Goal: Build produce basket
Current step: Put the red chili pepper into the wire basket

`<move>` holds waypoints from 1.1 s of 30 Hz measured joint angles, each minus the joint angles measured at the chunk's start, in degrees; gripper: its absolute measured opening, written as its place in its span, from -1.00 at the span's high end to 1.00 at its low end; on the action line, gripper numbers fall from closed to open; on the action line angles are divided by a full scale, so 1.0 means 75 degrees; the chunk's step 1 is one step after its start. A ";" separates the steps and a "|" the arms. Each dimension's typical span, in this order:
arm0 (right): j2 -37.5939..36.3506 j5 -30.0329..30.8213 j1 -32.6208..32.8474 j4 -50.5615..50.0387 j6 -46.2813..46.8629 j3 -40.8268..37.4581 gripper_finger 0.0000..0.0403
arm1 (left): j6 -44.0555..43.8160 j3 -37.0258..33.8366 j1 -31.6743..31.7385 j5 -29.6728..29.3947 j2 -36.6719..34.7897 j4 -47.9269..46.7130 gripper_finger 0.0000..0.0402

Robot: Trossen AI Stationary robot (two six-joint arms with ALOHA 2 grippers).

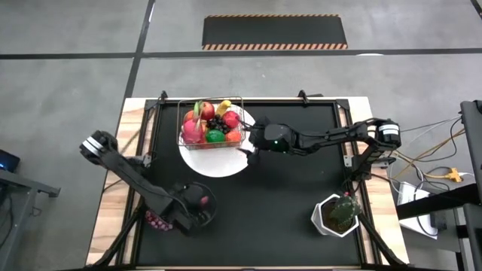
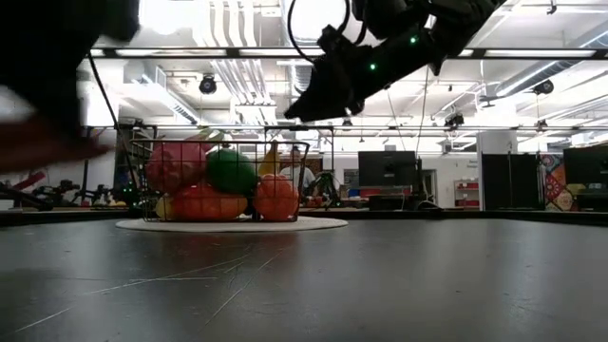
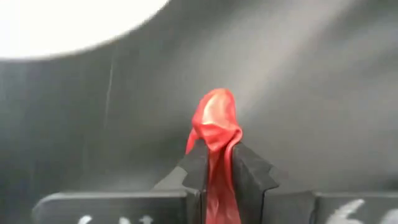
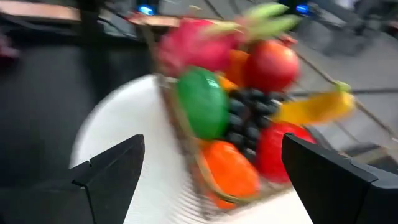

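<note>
The wire basket [image 1: 211, 126] stands on a round white plate [image 1: 218, 162] at the table's far middle. It holds a banana, red apples, an orange, a green lime, dark grapes and a pink dragon fruit [image 4: 199, 46]. My right gripper [image 1: 252, 141] is open and empty, just right of the basket; its fingers [image 4: 112, 168] frame the basket [image 4: 186, 143]. My left gripper [image 1: 197, 202] is over the near left of the mat, shut on a red chilli [image 3: 214, 124]. In the low view the basket [image 2: 218, 180] sits on the plate [image 2: 233, 225], with my right gripper [image 2: 323, 90] above it. My left gripper pinches the red chilli between its two fingers [image 3: 249, 174]. The chilli lies along the fingers, and its rounded free end [image 3: 214, 112] sticks out past the fingertips. The part farther back shows between the fingers. The chilli is clear of the mat.
A green plant in a white pot [image 1: 335, 214] stands at the near right of the black mat. A small dark red lumpy thing [image 1: 156, 220] lies by the left arm at the near left edge. Bare mat [image 1: 286, 188] lies between plate and pot.
</note>
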 joint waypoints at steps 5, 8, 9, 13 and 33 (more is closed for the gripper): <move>0.0000 -0.1330 0.0287 0.0598 -0.0045 -0.0098 -0.79 | 0.2643 -0.0099 0.0087 -0.2280 -0.1167 0.0923 0.87; 0.0045 -0.2236 0.0515 0.1237 -0.0096 -0.0298 -0.79 | 0.5287 -0.0322 0.0101 -0.2974 -0.1755 0.2194 0.87; 0.0050 -0.2404 0.0608 0.1390 -0.0101 -0.0390 -0.79 | 0.6251 -0.0429 0.0119 -0.3061 -0.1934 0.2763 0.87; 0.0050 -0.2382 0.0991 0.1582 -0.0224 -0.0573 -0.79 | 0.9845 -0.1070 0.0290 -0.3080 -0.2616 0.5276 0.88; 0.0041 -0.1783 0.1542 0.2765 -0.0798 -0.0153 -0.72 | 1.4328 -0.4807 0.0690 -0.2620 -0.3754 1.2651 0.87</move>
